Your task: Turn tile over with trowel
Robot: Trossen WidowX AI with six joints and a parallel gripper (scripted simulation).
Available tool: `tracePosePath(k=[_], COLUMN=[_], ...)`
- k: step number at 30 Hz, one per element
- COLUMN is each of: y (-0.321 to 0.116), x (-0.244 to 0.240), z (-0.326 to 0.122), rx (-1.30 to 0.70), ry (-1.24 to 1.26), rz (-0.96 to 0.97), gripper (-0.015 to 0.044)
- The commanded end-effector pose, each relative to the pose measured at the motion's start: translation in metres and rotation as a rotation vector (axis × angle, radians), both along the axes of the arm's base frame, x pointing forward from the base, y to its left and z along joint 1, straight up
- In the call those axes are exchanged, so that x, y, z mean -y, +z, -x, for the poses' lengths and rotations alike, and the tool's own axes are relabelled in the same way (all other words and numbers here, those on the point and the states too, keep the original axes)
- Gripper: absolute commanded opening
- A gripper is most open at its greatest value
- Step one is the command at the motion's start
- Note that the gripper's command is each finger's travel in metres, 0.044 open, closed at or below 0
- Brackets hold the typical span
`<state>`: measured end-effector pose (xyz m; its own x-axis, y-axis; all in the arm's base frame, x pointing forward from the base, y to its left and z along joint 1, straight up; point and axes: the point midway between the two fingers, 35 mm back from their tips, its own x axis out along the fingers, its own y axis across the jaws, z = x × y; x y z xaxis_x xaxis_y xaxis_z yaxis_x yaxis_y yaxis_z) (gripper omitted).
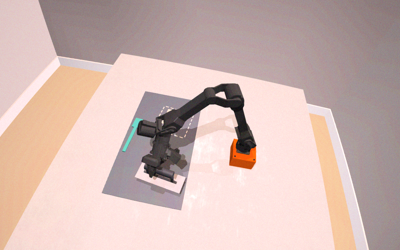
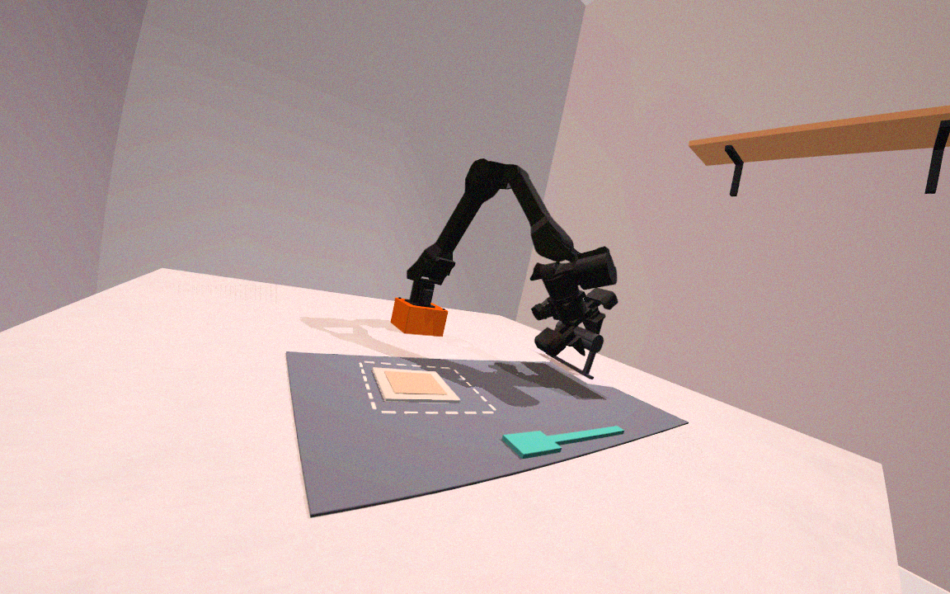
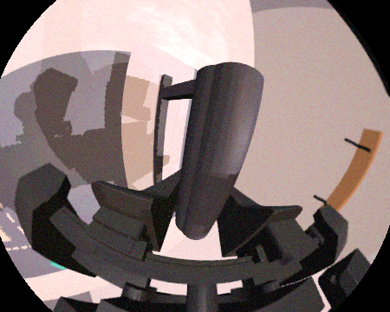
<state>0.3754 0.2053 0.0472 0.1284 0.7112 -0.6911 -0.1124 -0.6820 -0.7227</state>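
The tile lies flat in the exterior view, peach marked square up, inside the dashed outline. In the top view the arm hides most of it. My gripper is shut on the dark round handle of the trowel. The trowel's pale rectangular blade lies about level and is held above the mat, to one side of the tile, with its shadow on the mat. The blade blends into the table in the exterior view.
A teal flat paddle with a thin handle lies on the grey mat, near the edge away from the orange base. A wooden shelf is on the wall.
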Motion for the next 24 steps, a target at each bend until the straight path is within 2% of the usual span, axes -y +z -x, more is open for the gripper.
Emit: tracePosePath(k=[1,13,24], y=[0.008,0.008,-0.010], x=[-0.012,-0.013,-0.013], z=[0.000,0.000,-0.001], rx=[0.036,0.041,0.041], ry=[0.101,0.118,0.118], rz=[-0.065,-0.075,-0.074], gripper=[0.0000,0.0000,0.0000])
